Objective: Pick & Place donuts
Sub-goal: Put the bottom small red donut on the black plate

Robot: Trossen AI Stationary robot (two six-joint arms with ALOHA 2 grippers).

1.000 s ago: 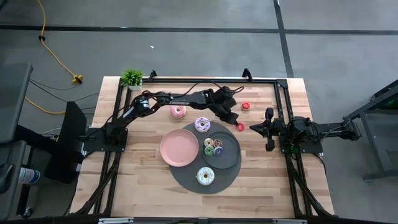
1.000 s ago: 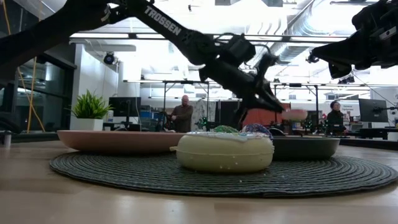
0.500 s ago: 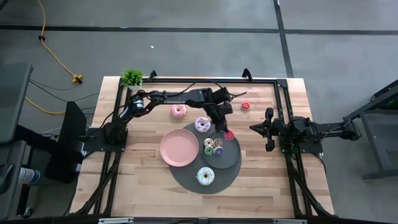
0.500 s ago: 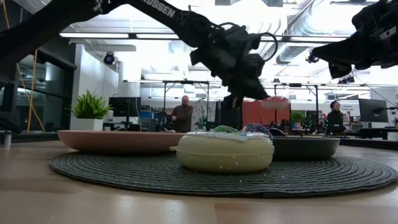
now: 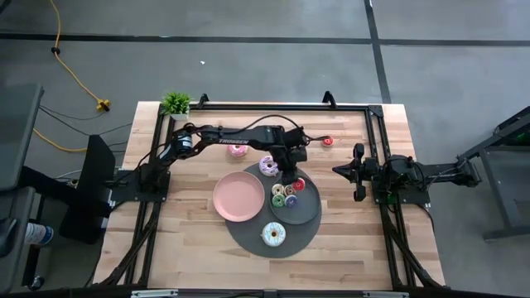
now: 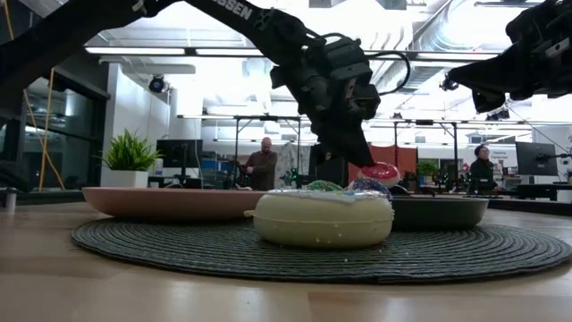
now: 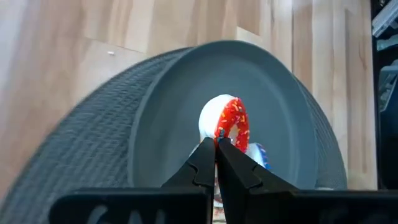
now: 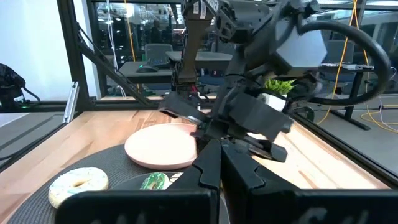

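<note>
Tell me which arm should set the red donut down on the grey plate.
Left. The left gripper already holds the red donut pinched in its fingers, right over the grey plate. The right gripper waits off the mat at the table's right side, holding nothing.

White lettering "TROSSEN" ran along the left arm's (image 5: 236, 141) forearm in the high view; in the low view only its tail, "SSEN", showed; nothing else was legible.

Round pink plate (image 5: 238, 197) at centre frame, overlapping dark woven round mat (image 5: 248, 237); grey plate (image 5: 308, 212) right of it; small green potted plant (image 5: 175, 103) upper left.
</note>
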